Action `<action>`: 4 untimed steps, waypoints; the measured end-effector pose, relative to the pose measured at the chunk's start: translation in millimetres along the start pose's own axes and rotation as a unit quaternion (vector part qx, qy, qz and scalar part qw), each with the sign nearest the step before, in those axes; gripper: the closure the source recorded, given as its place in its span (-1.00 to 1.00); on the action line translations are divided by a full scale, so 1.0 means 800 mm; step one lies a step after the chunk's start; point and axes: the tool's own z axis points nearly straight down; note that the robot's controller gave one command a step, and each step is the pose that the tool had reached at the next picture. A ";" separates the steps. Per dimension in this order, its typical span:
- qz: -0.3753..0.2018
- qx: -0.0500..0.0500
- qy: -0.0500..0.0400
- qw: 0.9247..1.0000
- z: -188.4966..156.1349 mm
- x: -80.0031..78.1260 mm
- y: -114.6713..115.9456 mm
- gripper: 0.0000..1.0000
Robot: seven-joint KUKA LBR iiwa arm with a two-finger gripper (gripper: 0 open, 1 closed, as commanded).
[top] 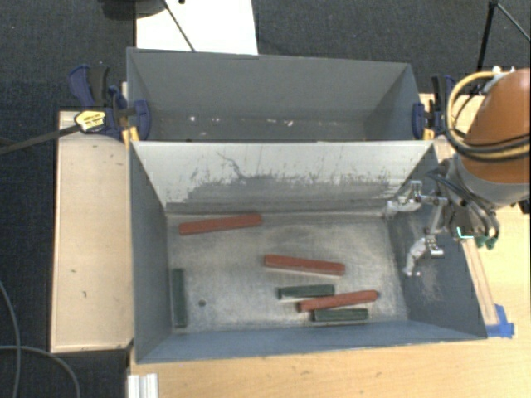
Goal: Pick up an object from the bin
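Grey metal bin (149, 247), floor scuffed. Arm (498, 139) reaching in from the right, orange-covered wrist above the right wall. Gripper (404, 237) over the right slope, fingers spread wide, nothing between them.

Nearest on the floor, apart from the gripper: lower red-brown bar (338, 300), with lowest dark green bar (339, 314) and middle dark green bar (306, 291) just beside it. Centre red-brown bar (304, 264) near, farther back. Upper-left red-brown bar (220, 224) at the foot of the back wall. Left dark green bar (177, 297) along the left wall, well apart.
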 end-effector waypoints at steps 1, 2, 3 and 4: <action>-0.001 0.001 -0.004 1.000 -0.005 -0.002 0.000 -1.00; 0.001 0.001 -0.007 1.000 0.061 0.004 0.002 -1.00; 0.021 0.000 -0.001 1.000 0.097 0.011 0.015 -1.00; -0.023 0.001 -0.008 1.000 0.144 -0.016 0.015 -1.00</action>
